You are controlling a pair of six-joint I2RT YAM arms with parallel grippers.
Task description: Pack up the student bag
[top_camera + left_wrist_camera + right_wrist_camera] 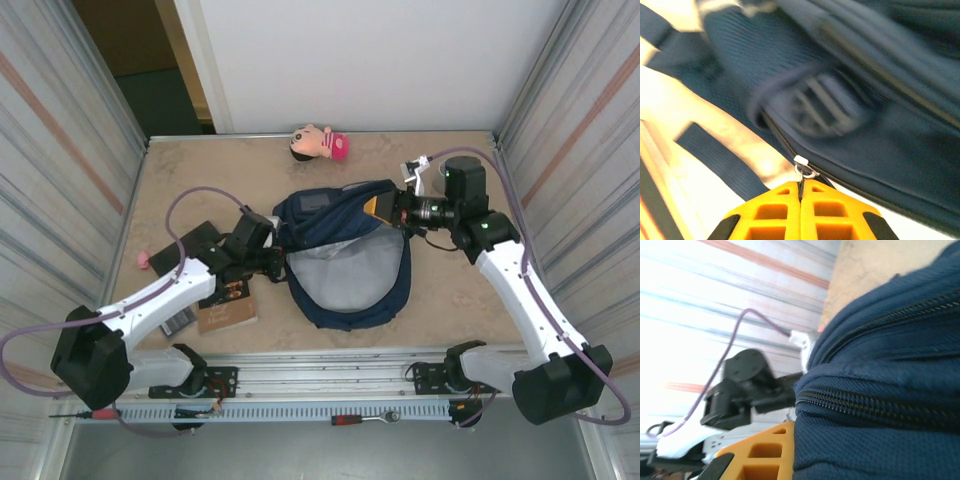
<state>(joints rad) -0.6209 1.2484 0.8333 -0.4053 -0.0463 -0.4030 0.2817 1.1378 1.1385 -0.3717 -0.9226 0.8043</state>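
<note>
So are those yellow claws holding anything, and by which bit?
Both hold the navy-blue fabric backpack: the left gripper pinches its small metal zipper pull; the right gripper clamps the fabric rim beside a zipper.

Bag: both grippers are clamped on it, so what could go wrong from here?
The left gripper pinches just the small zipper pull at its fingertips, so a hard tug could slip it free. The right gripper grips only a fold of the bag, so the fabric may slide or bunch instead of pulling taut.
</note>
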